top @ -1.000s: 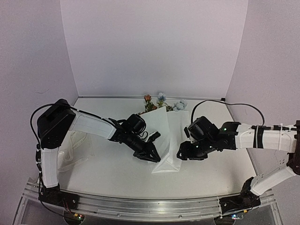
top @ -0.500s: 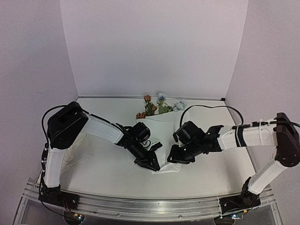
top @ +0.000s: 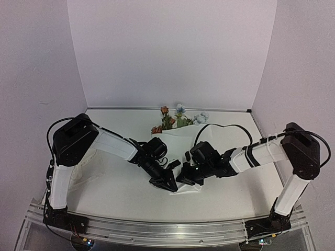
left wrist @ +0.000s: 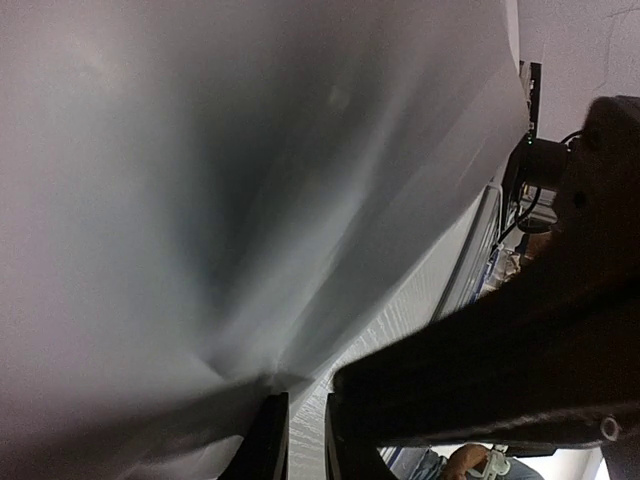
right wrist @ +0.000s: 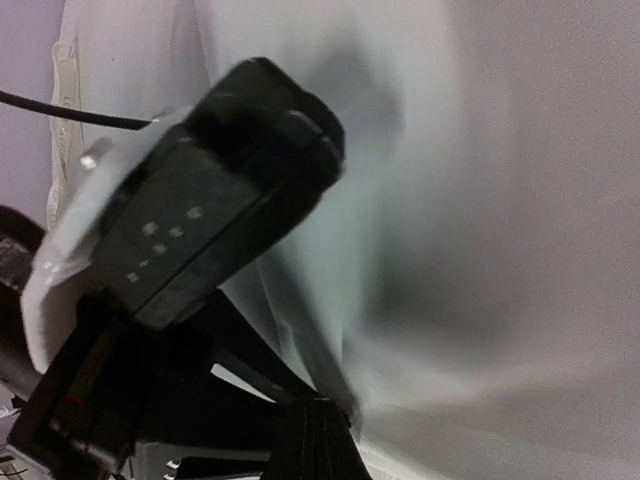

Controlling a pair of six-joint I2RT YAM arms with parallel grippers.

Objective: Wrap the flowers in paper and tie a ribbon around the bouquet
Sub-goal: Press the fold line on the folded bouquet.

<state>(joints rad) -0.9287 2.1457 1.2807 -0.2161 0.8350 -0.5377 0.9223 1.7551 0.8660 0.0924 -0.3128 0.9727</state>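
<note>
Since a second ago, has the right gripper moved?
Yes. The right gripper has slid left over the paper, away from the right wall, toward the left gripper.

White paper [top: 179, 137] draped over flowers [top: 176, 118] mid-table, orange and pale-blue blooms (far end) poking out

The paper [top: 175, 144] is thin, matt white, smooth apart from soft creases and folds that hold grey shadow. Against it the left fingers [left wrist: 268, 440] look like dull black plastic. The desk [top: 120, 191] under the paper is a flat, matt off-white, and nearer than the paper runs a rail [top: 157, 229] of brushed silvery metal.
</note>
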